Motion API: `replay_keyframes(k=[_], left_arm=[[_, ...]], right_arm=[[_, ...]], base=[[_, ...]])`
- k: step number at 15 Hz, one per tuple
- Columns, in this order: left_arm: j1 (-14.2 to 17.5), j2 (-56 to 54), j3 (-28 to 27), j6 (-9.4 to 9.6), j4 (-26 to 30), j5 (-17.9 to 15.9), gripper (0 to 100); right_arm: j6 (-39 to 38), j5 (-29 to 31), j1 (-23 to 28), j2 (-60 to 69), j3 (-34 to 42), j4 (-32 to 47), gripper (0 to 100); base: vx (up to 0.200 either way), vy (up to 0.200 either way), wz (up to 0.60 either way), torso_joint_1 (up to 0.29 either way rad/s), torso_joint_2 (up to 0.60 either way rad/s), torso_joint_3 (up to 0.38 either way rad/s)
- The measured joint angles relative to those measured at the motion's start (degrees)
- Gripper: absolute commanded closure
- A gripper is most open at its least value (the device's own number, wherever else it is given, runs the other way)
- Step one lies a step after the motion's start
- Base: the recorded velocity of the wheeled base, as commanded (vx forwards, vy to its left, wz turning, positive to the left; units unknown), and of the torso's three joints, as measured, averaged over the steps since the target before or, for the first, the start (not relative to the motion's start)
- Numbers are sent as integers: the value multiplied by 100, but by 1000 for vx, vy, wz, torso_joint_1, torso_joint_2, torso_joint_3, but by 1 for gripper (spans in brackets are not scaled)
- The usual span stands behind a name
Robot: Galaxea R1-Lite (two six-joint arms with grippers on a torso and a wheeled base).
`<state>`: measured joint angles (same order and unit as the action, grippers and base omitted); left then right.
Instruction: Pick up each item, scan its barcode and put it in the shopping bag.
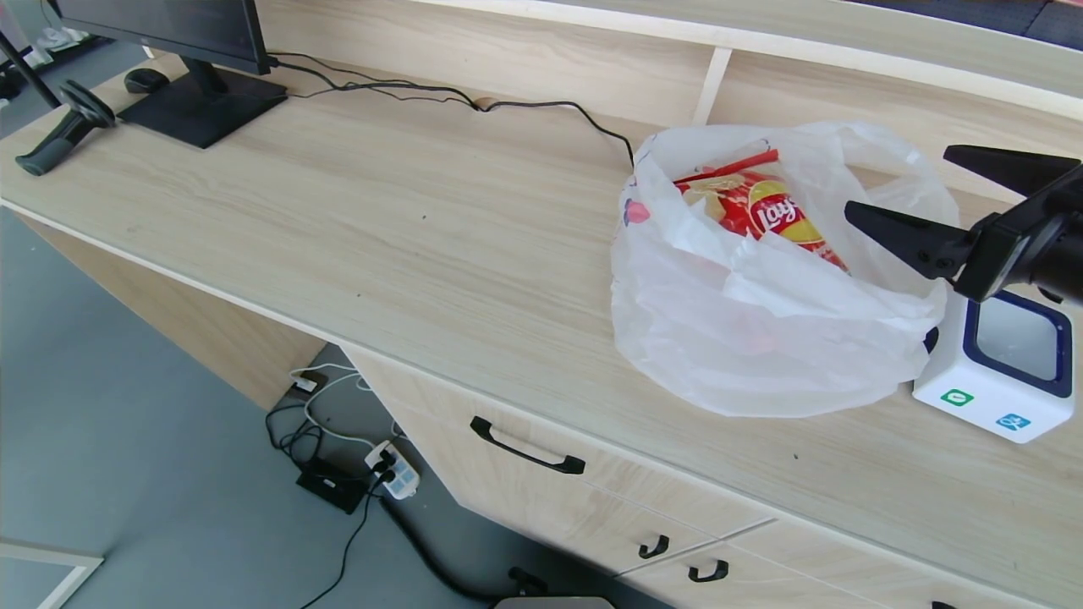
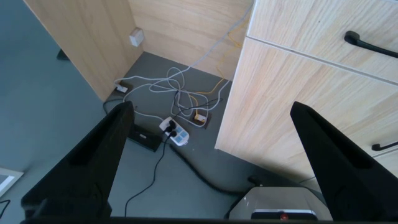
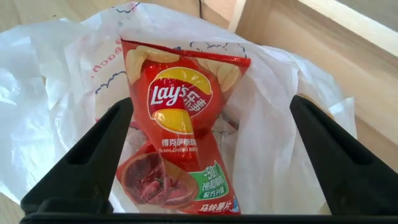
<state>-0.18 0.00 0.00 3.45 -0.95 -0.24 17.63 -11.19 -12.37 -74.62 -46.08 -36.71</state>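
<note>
**A:** What's closest, down low?

**B:** The left end effector (image 2: 211, 104) hangs beside the drawer fronts, over the floor. Its two black wedge-shaped fingers are spread wide with nothing between them. Below it a white power strip (image 2: 174, 132) lies on the grey floor in a tangle of thin cables.

**A:** And the cabinet itself?

**B:** The drawers are pale wood-grain laminate, and the widest has a slim, curved black handle (image 1: 526, 448).

**A:** What's on top?

**B:** The worktop (image 1: 381, 228) is the same light laminate, smooth, with long grain lines. Towards its right end sits the shopping bag (image 1: 744, 338). It is thin milky plastic, crumpled and slumped, with its mouth gaping upward. Inside lies a chip bag (image 3: 180, 124) of glossy red foil with a round yellow badge, creased across its middle.

**A:** Is anything gripping it?

**B:** No. The right end effector (image 1: 897, 179) hovers over the bag's mouth with its tapered black fingers parted and empty. The chip bag lies beneath the gap.

**A:** And beside the bag?

**B:** A white scanner cube (image 1: 1007, 364) stands just to its right. It has rounded corners and a blue-framed glass window.

**A:** And farther back?

**B:** A black cable (image 1: 525, 106) snakes along the rear. At the far left corner are a dark monitor (image 1: 169, 25) on a flat square foot, a black mouse (image 1: 145, 80) and a handheld scanner (image 1: 59, 131) with a grey grip.
</note>
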Motion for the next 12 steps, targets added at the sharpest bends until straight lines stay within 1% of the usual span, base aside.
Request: replay_keyframes(k=[9, 11, 12], left_arm=[[0, 0, 0, -4, 0, -2, 0], [0, 0, 0, -20, 0, 0, 0], [2, 0, 0, -20, 0, -2, 0]], right_arm=[[-72, -9, -7, 10, 16, 1, 0], [-113, -2, -13, 17, 121, 1, 0], [-299, -2, -13, 48, 207, 0, 0]], base=[[0, 0, -600, 1, 1, 4], [0, 0, 0, 0, 0, 0], [0, 0, 0, 0, 0, 0]])
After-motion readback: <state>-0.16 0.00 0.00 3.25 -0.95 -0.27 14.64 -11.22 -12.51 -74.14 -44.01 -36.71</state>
